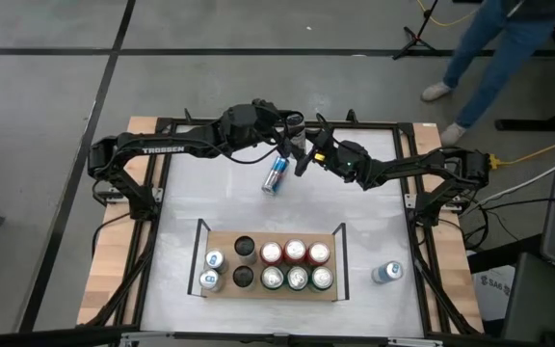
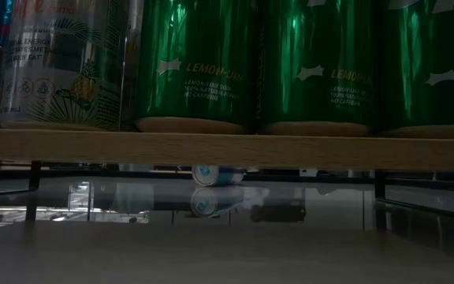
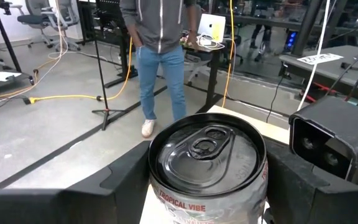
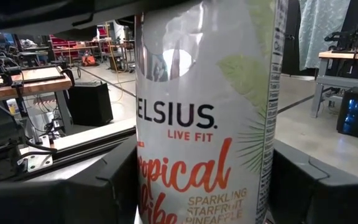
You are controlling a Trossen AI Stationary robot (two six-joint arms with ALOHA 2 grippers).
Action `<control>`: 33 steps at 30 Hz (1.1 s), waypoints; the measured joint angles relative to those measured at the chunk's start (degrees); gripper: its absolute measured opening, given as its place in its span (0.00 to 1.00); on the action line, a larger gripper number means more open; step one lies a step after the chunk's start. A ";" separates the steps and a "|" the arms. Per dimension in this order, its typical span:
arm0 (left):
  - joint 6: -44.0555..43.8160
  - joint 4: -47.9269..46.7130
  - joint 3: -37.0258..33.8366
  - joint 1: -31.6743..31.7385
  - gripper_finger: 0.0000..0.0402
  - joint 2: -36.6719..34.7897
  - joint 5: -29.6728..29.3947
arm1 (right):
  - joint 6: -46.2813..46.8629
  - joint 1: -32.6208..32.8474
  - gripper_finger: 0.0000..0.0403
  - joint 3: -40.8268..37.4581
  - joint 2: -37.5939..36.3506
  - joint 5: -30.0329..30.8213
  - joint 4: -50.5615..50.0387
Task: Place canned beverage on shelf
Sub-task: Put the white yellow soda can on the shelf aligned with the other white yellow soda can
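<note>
1 celsius can held in the air over the table's far middle, gripped from 2 sides at once. left gripper closed on it near the top, dark fingers tight against both flanks below the lid. right gripper clamped on its printed side (fingers pressed to the wall). well apart from the shelf, which sits near the table's front edge with 10 cans on it: 2 white, 2 dark, 3 red, 3 green. 1 blue can lying on the white tabletop between grippers and shelf. 1 more can upright just right of the shelf. person in jeans on the floor beyond.
</note>
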 joint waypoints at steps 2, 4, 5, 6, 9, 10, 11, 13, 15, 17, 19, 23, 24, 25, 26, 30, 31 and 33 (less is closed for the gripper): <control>0.01 0.00 0.00 0.00 0.60 0.00 0.02 | 0.00 -0.02 0.62 0.00 -0.02 0.00 -0.07; 0.02 0.00 0.00 0.00 0.60 0.00 0.04 | 0.00 -0.02 0.63 0.00 0.00 0.00 -0.13; 0.09 0.00 0.00 0.00 0.60 0.00 0.07 | -0.01 -0.02 0.64 0.00 -0.02 -0.02 -0.17; 0.17 0.00 0.00 0.00 0.60 0.00 0.09 | -0.02 -0.02 0.66 0.00 -0.01 -0.02 -0.21; 1.65 0.11 0.00 -0.06 0.60 0.00 0.84 | -0.16 -0.04 0.76 0.02 -0.01 -0.31 -0.62; 2.20 0.07 0.00 -0.11 0.60 -0.12 0.86 | -0.17 -0.04 0.80 0.02 0.00 -0.34 -0.75; 2.58 0.00 0.00 -0.14 0.60 -0.31 0.88 | -0.15 -0.04 0.83 0.02 0.00 -0.33 -0.71; 3.20 -0.66 0.00 -0.15 0.60 -1.11 0.87 | -0.15 -0.04 0.90 0.02 0.00 -0.31 -0.53; 3.83 -2.02 0.00 -0.02 0.60 -2.44 0.32 | -0.15 -0.04 0.95 0.02 0.00 -0.27 -0.82; 4.41 -3.33 0.00 0.11 0.60 -3.94 -0.33 | -0.11 -0.04 0.98 0.02 -0.24 -0.23 -2.17; 4.40 -5.53 0.00 0.13 0.60 -5.52 -1.00 | -0.13 -0.04 0.98 0.02 -0.78 -0.28 -3.74; 4.44 -10.78 0.00 0.11 0.60 -8.23 -1.60 | -0.13 -0.02 0.96 0.02 -2.43 -0.52 -7.88; 4.41 -11.80 0.00 0.11 0.60 -9.02 -1.60 | -0.13 -0.02 0.96 0.02 -3.00 -0.47 -8.82; 4.44 -13.41 0.00 0.11 0.60 -9.82 -1.67 | -0.15 -0.02 0.95 0.02 -3.63 -0.47 -10.02; 4.48 -14.70 0.00 0.11 0.60 -10.54 -1.92 | -0.18 -0.02 0.95 0.02 -4.18 -0.47 -10.87; 4.64 -19.73 0.00 -0.04 0.60 -13.70 -2.24 | -0.22 -0.06 0.95 0.00 -6.96 0.08 -14.30; 4.62 -20.88 0.00 -0.21 0.60 -14.39 -2.27 | -0.24 -0.06 0.95 -0.02 -7.81 0.10 -15.62; 4.59 -22.75 0.00 -0.73 0.60 -15.85 -2.68 | -0.24 -0.06 0.95 -0.01 -8.85 0.09 -16.60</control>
